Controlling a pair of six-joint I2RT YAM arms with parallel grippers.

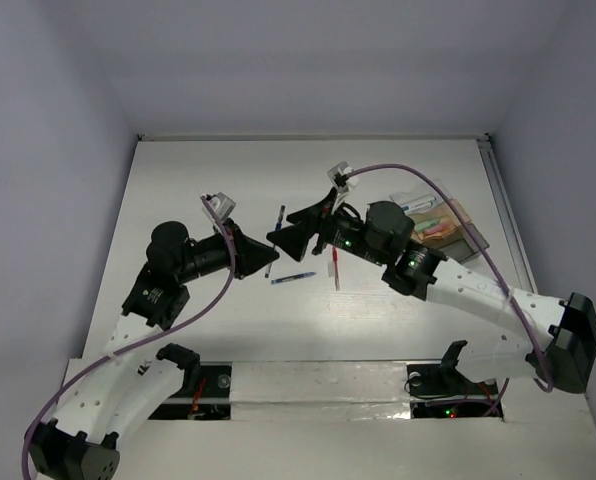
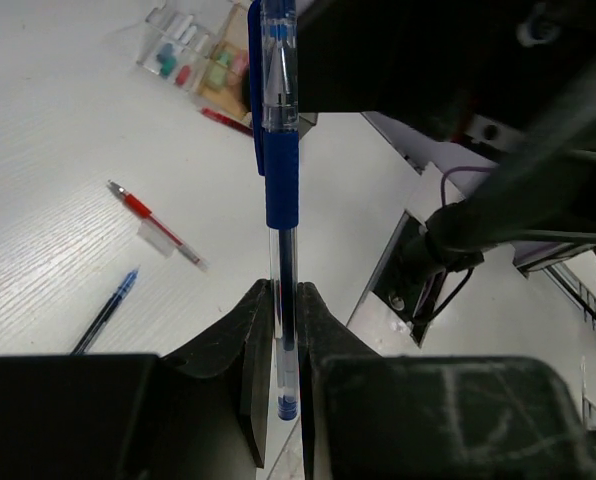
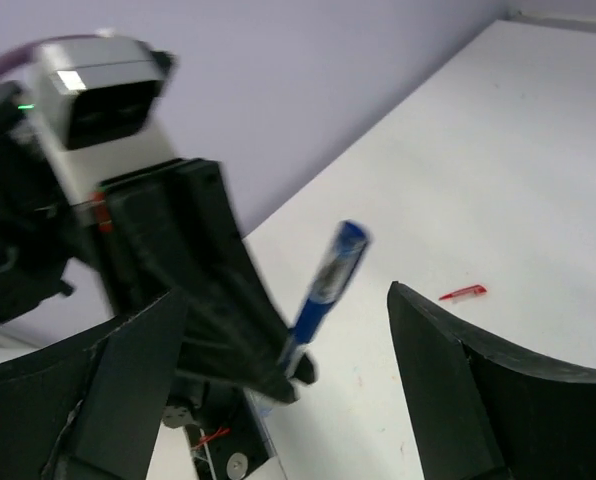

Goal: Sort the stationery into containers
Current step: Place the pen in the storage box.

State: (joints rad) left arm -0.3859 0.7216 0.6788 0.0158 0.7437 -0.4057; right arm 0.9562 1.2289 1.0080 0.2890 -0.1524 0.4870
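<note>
While my left gripper (image 2: 285,300) clamps the blue clear-barrelled plastic pen (image 2: 281,170) by its end, my right gripper (image 3: 286,295) gapes wide on either side of it, probably for a handover.

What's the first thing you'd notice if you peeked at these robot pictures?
A blue pen stands out, pinched by one end in the left gripper above the middle of the table. The right gripper is wide open, with one finger on each side of that pen. Below them lie a red pen and a second blue pen, and the containers sit toward the table's right edge.
</note>
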